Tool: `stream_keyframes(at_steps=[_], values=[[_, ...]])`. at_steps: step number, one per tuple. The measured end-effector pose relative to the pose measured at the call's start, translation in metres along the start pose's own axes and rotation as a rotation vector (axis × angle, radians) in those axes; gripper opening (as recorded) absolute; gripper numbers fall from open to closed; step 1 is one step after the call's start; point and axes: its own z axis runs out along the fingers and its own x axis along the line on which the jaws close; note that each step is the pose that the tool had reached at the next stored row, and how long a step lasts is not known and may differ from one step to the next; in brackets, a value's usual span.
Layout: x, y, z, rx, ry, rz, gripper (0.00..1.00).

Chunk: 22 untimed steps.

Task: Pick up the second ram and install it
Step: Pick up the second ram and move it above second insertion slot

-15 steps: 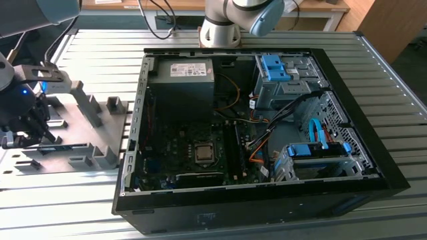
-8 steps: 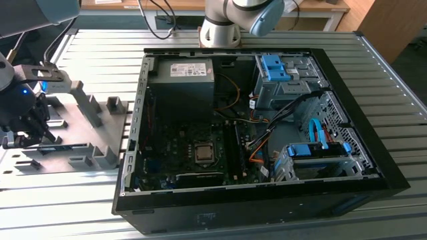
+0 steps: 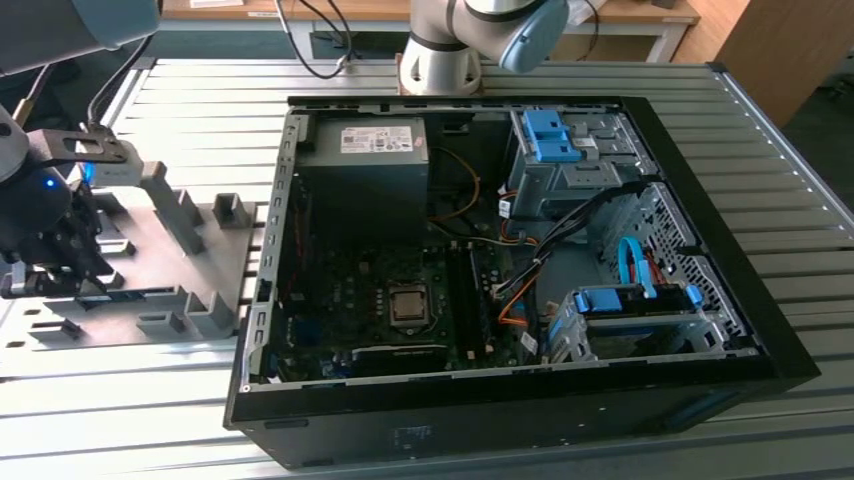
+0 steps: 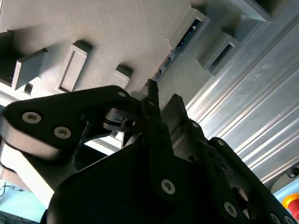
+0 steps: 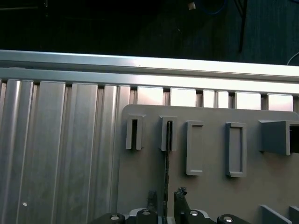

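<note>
Down at the grey plate point(image 5: 210, 186) on the slatted surface point(image 5: 56, 149), well off to the exterior view's left of the open case point(image 3: 794, 345). Straddles the ram point(image 5: 166, 172) with the claw point(image 5: 166, 199) narrowly parted, one finger point(image 5: 152, 198) to each side and a sliver of gap between pad and strip in both wrist views; not yet gripping, by the look of it. Finds the ram point(image 4: 180, 43) standing on edge in a slotted holder point(image 5: 163, 135) on that plate, a thin dark line in the first wrist view. Leaves the neighbouring holder point(image 5: 134, 134) apparently bare.

For a clean grasp:
- Centre on the strip before closing, for an even squeeze from both sides rather than a sideways shove against the holder's walls.
- Take it by the flat faces, low enough for a firm hold yet clear of the holder's top.
- Close gently; looks thin, and likely to flex or tip under a hard pinch.
- Draw straight up along the slot, with no twist, until fully free of the holder.
- Keep the strip square in the claw and its contact edge downward, ready for the board point(image 3: 360, 290) inside the case.
- Watch for skew above all: pinched off-centre, could jam in the slot or swivel between the pads on the way out.
</note>
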Motion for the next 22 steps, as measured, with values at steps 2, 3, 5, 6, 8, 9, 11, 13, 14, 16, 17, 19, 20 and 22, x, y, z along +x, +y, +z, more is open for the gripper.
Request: stream_keyframes(at_steps=[2, 3, 5, 6, 8, 9, 11, 13, 14, 16, 17, 19, 20, 22], values=[[0.0000, 0.0000, 0.0000, 0.0000, -0.0005, 0.000, 0.35], [0.0000, 0.0000, 0.0000, 0.0000, -0.0008, 0.000, 0.35], [0.0000, 0.0000, 0.0000, 0.0000, -0.0012, 0.000, 0.41], [0.0000, 0.0000, 0.0000, 0.0000, -0.0014, 0.000, 0.41], [0.0000, 0.0000, 0.0000, 0.0000, -0.0019, 0.000, 0.41], [0.0000, 0.0000, 0.0001, 0.0001, -0.0019, 0.000, 0.41], [0.0001, 0.0000, 0.0009, 0.0003, -0.0020, 0.000, 0.41], [0.0001, -0.0001, 0.0021, 0.0001, -0.0019, 0.000, 0.41], [0.0001, -0.0001, 0.0029, 0.0001, -0.0019, 0.000, 0.41], [0.0002, -0.0002, 0.0045, 0.0001, -0.0019, 0.000, 0.41], [0.0002, -0.0003, 0.0053, 0.0001, -0.0019, 0.000, 0.41], [0.0003, -0.0003, 0.0069, 0.0001, -0.0019, 0.000, 0.41], [0.0003, -0.0004, 0.0079, 0.0000, -0.0019, 0.000, 0.41], [0.0004, -0.0005, 0.0100, 0.0002, -0.0019, 0.000, 0.41]])
